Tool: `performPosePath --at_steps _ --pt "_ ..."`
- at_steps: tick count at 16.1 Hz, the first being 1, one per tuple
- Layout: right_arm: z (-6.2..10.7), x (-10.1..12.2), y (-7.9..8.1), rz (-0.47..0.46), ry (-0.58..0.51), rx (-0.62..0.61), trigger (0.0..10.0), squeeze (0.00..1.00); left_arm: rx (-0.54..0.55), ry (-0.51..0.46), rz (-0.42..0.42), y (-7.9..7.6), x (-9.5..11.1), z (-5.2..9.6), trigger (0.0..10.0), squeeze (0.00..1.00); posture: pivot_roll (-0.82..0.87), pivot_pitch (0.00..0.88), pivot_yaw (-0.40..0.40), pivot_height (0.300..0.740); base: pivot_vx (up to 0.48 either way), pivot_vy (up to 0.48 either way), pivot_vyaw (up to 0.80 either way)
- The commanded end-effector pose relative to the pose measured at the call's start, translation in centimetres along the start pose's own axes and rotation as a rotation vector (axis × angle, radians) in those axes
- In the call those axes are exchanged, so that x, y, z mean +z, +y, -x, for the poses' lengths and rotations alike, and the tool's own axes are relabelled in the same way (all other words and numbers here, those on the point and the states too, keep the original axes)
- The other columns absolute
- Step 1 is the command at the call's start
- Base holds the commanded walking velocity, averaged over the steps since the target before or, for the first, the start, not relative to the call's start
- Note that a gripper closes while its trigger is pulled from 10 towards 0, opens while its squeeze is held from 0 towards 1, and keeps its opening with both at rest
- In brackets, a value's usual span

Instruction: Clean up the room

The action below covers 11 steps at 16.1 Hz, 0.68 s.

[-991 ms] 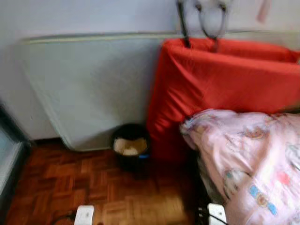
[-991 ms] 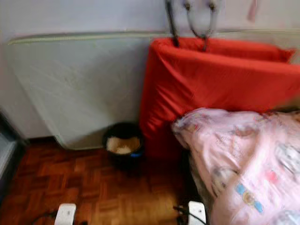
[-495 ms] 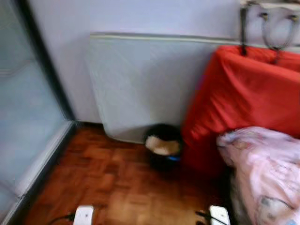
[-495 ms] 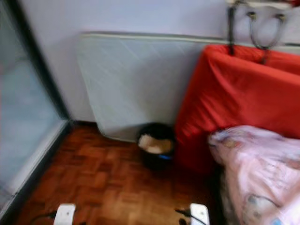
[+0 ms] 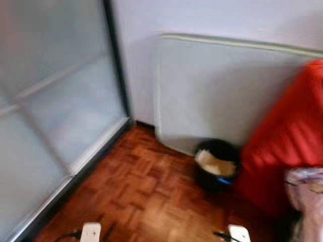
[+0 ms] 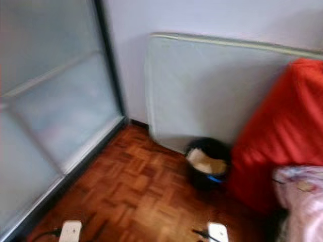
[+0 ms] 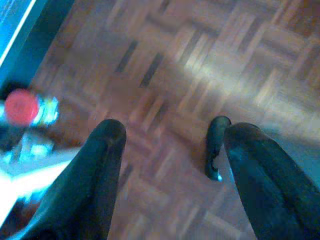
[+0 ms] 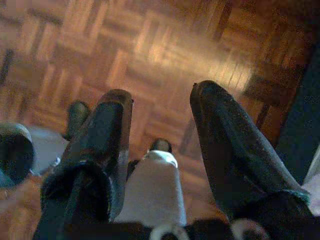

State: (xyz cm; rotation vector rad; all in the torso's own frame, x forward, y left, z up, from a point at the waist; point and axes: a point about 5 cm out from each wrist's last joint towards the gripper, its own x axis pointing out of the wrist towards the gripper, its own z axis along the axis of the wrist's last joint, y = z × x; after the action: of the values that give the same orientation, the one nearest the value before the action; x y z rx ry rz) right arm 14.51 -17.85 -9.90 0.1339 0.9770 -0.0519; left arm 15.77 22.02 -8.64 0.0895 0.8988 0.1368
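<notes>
Black round waste bin (image 5: pixel 217 171), holding crumpled pale paper, stood on the brown parquet floor (image 5: pixel 146 196) against the foot of a pale grey mattress (image 5: pixel 212 91) leaning upright on the white wall. Left of it, frosted glass sliding panels in a dark frame (image 5: pixel 55 116) ran along the floor's left edge. Right of the bin, touching it, stood a red covered mattress (image 5: pixel 287 136), with pink patterned bedding (image 5: pixel 308 196) at the lower right corner. Both head views were blurred. Left gripper (image 7: pixel 170 142) hung above the parquet, fingers apart and empty; right gripper (image 8: pixel 161 107) likewise, fingers spread, holding nothing.
</notes>
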Motion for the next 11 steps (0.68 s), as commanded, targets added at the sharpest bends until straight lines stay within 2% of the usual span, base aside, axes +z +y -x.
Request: performPosePath --at_steps 1,6,8,11 --pt "-0.21 0.6 0.52 0.006 -0.012 0.015 10.0 0.0 0.005 -0.006 -0.02 0.18 0.45 -0.14 10.0 0.0 0.09 0.0 -0.046 0.74 0.0 0.0 0.8" --pt "-0.23 0.63 0.65 0.01 -0.013 0.019 10.0 0.0 0.004 -0.007 -0.015 0.14 0.43 -0.13 10.0 0.0 0.09 0.0 -0.047 0.74 0.0 0.0 0.8" --pt "-0.26 0.64 0.79 0.003 -0.011 0.022 10.0 0.0 0.008 0.01 -0.029 0.21 0.28 -0.13 10.0 0.0 0.09 0.0 -0.046 0.74 0.122 0.0 0.0" --pt "-0.26 0.63 0.8 0.002 -0.009 0.025 10.0 0.0 0.012 0.014 -0.033 0.29 0.27 -0.14 10.0 0.0 0.09 0.0 -0.045 0.74 0.408 0.0 0.0"
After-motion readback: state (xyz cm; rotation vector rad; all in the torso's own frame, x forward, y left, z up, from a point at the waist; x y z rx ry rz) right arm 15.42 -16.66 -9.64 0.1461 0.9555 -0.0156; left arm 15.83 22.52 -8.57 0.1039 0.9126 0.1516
